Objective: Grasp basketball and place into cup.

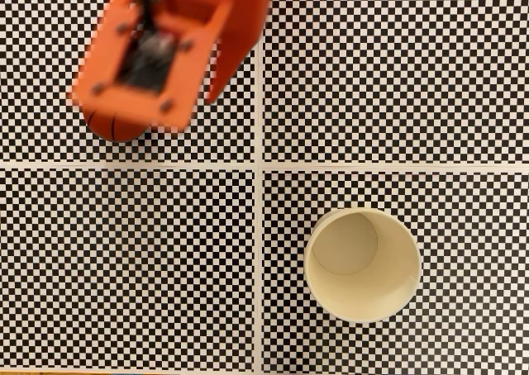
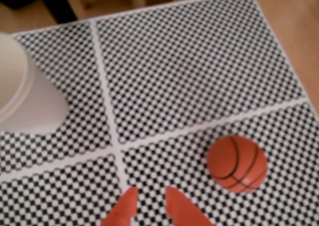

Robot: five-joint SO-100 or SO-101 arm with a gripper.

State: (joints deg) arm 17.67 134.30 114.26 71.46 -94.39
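basketball (image 2: 237, 163): lies on the checkerboard mat (image 2: 199, 66), apart from the cup, across the white cross lines from it; in the fixed view only a sliver shows under the arm's head (image 1: 116, 129)
cup (image 1: 362, 264): upright, mouth open, empty; the landmark for everything here
gripper (image 2: 149, 206): fingertips just off to the ball's cup-facing side, not touching it
jaws: slightly spread, narrow gap, holding nothing; gap looks too small for the ball, so probably must widen first
handling: likely light, rubbery, grippy; round, so it will roll if nudged off-centre
hold point: across the widest middle, fingers on opposite sides
risk: ball rolls away from cup; cup itself looks light, easy to tip
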